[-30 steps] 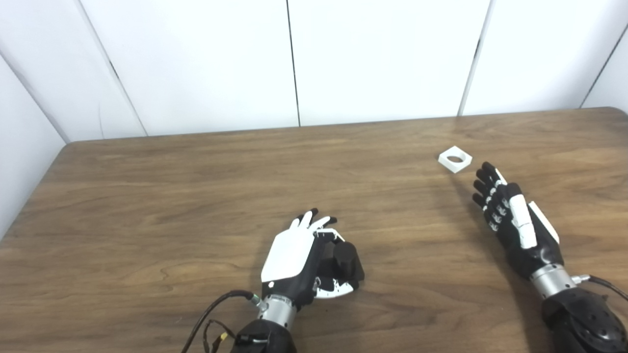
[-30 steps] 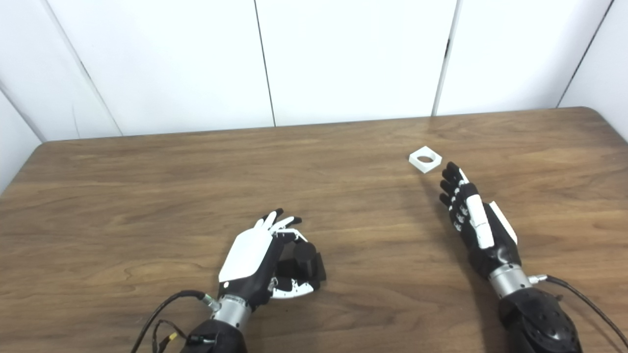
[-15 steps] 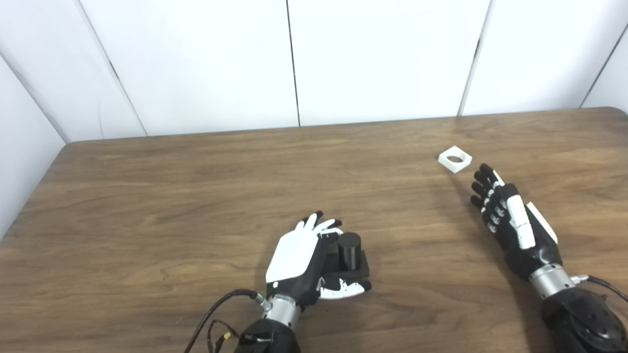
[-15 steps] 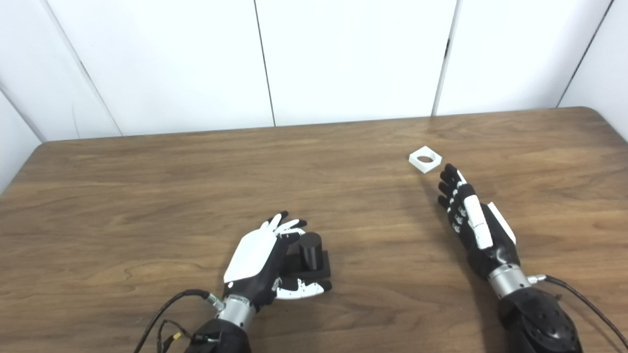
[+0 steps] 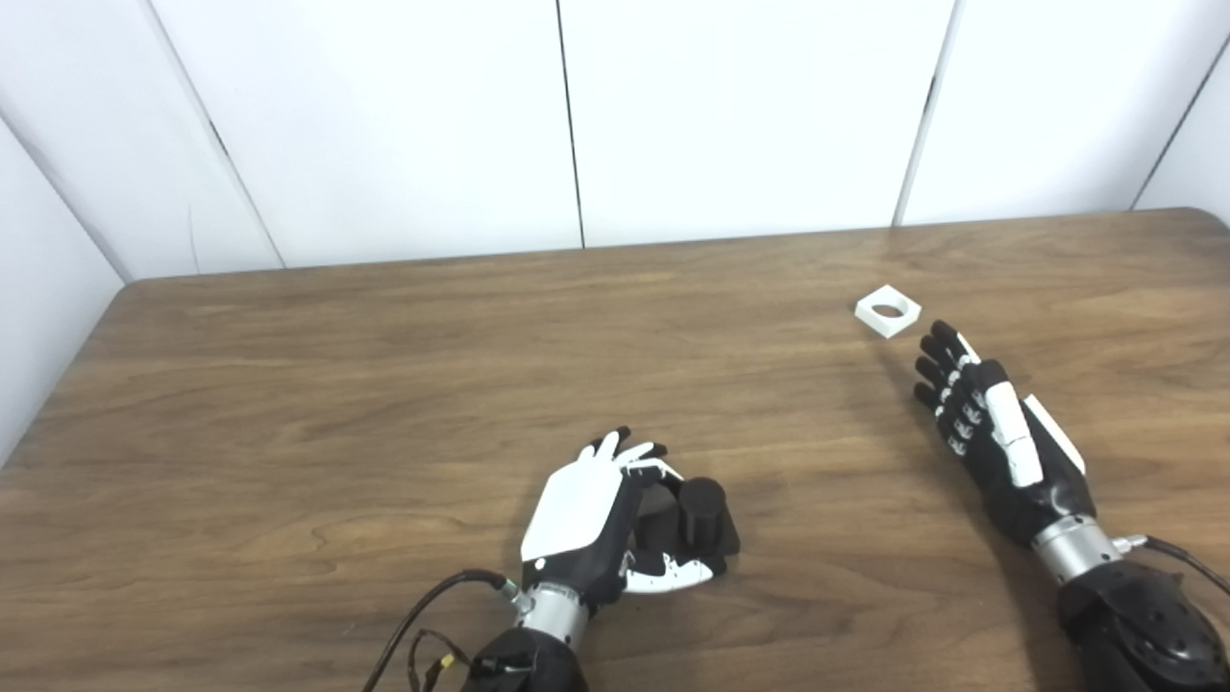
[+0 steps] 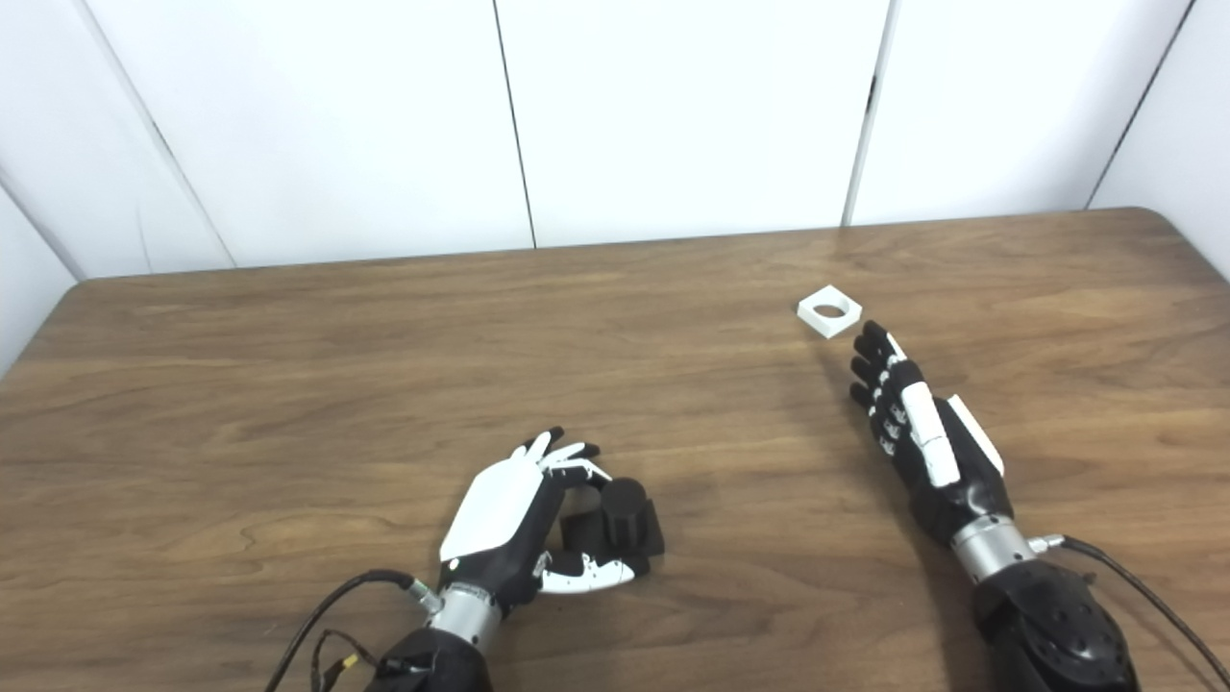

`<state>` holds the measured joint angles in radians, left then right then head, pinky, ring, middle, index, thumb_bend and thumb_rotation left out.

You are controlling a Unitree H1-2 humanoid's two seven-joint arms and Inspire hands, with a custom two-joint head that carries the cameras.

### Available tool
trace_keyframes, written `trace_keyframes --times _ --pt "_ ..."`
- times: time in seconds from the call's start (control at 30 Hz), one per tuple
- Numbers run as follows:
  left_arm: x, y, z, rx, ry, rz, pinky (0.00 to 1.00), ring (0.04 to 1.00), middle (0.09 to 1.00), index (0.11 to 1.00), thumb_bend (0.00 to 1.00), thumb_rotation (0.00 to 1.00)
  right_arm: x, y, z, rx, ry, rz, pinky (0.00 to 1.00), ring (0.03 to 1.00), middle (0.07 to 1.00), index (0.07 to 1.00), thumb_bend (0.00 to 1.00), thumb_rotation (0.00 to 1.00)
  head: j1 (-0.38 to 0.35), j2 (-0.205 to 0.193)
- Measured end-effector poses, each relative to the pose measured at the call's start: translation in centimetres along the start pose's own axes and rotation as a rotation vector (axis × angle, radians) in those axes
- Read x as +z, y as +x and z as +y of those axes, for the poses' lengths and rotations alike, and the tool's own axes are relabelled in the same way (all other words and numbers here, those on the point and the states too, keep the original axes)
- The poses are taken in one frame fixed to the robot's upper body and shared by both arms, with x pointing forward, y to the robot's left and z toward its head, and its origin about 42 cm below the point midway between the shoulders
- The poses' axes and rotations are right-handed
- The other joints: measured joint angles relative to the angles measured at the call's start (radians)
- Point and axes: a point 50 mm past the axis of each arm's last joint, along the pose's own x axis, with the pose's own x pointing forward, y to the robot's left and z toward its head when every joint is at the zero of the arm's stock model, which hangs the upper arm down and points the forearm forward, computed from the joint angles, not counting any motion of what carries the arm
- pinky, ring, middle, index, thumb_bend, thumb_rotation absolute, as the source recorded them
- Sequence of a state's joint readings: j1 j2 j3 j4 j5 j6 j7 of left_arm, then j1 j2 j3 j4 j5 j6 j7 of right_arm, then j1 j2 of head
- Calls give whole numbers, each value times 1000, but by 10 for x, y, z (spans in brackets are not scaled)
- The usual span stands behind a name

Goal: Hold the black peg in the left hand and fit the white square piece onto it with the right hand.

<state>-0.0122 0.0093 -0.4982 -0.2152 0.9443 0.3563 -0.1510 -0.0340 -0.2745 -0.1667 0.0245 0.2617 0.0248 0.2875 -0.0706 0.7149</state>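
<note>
The wooden table (image 5: 288, 384) bears everything; no container of any kind is in view. The left hand (image 5: 596, 514) lies low and near, fingers curled around the black peg (image 5: 701, 505), which sits by its palm and thumb, gripped though seemingly not yet lifted clear of the table. The right hand (image 5: 990, 432) is stretched out flat with fingers apart, holding nothing. Just past its fingertips, not touching, the white square piece (image 5: 888, 311) lies flat with its round hole facing up. By my reading the task is early: peg secured, but the piece remains to be grasped, carried over and fitted.
</note>
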Motion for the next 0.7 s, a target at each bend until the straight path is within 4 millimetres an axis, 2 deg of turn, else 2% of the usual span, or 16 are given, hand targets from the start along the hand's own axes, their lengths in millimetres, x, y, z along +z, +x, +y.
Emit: trace_keyframes --times 0.47,0.7 --pt "1 0 0 8 1 7 1000 1000 885 581 805 264 0 4 -3 -1 -7 5 1000 1000 1000 1000 648 968 5 -2" --pt "3 1 -1 19 -11 9 1000 1000 884 548 799 195 1 5 -6 -4 -12 4 1000 1000 1000 1000 626 990 9 -3"
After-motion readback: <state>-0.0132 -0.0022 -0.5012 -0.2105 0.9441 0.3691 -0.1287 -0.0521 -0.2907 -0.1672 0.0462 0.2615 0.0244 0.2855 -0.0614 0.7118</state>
